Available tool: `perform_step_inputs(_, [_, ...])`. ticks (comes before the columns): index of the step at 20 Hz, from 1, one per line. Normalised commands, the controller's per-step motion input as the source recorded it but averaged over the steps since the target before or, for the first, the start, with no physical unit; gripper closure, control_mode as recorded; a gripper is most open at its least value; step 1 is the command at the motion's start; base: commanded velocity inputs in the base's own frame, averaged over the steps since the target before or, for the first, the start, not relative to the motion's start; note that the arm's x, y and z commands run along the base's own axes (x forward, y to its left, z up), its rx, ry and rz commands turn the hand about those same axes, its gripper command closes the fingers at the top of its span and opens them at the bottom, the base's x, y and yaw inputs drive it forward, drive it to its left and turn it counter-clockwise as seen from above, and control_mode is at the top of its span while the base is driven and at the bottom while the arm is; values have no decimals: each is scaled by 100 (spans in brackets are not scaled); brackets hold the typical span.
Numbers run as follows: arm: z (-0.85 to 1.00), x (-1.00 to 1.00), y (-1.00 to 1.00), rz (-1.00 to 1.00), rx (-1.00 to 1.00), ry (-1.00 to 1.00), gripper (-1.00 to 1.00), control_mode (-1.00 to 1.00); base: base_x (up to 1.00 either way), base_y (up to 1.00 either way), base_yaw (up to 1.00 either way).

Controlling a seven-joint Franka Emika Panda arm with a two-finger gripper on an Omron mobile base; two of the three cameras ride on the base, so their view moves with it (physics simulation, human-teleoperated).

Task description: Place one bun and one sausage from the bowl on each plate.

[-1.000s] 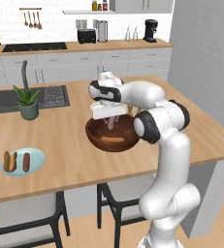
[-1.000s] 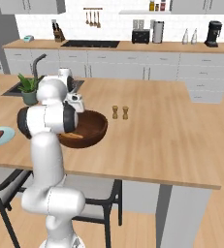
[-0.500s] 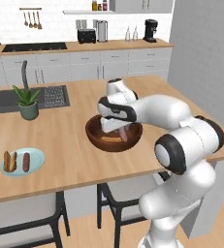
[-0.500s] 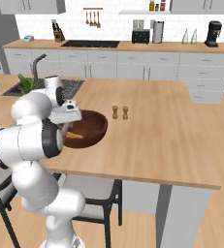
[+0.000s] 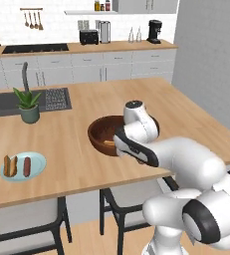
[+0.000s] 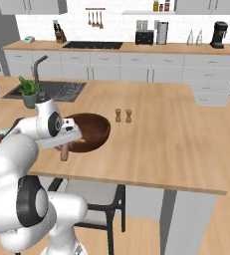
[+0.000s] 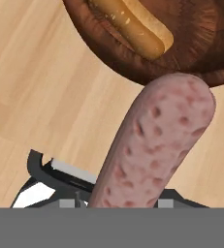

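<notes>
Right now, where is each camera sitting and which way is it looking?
Left base view: behind the arm's left, facing the island; the white arm rises lower right toward the bowl.
Right base view: behind the arm's right, same island; the arm rises lower left, the gripper holding a sausage.
Hand view: on the hand, looking along the sausage at the bun.
Both base views share the bowl and sink.

A: Both base views are bright and evenly lit, with only soft shadows under the bench (image 5: 76, 144) overhang at the lower frame.

B: Slightly soft overall, no glare. In the hand view the sausage (image 7: 157, 145) looks blurry and oversized; the bowl (image 7: 200, 43) interior at top stays dark.
</notes>
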Motion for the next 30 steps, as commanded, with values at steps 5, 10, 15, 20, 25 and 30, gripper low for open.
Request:
perform_step_inputs(5, [0,0,0,0,0,0,100,-100,0,0,0])
perform_step_inputs(10, [0,0,0,0,0,0,100,100,-18,75,0])
perform_step_inputs(15, [0,0,0,0,0,0,100,100,-6,100,-7])
perform_step_inputs(20, [0,0,0,0,0,0,100,100,0,100,-1])
perform_step_inputs(25, [0,0,0,0,0,0,100,100,0,100,0])
perform_step_inputs(30, [0,0,0,0,0,0,100,100,7,100,-3])
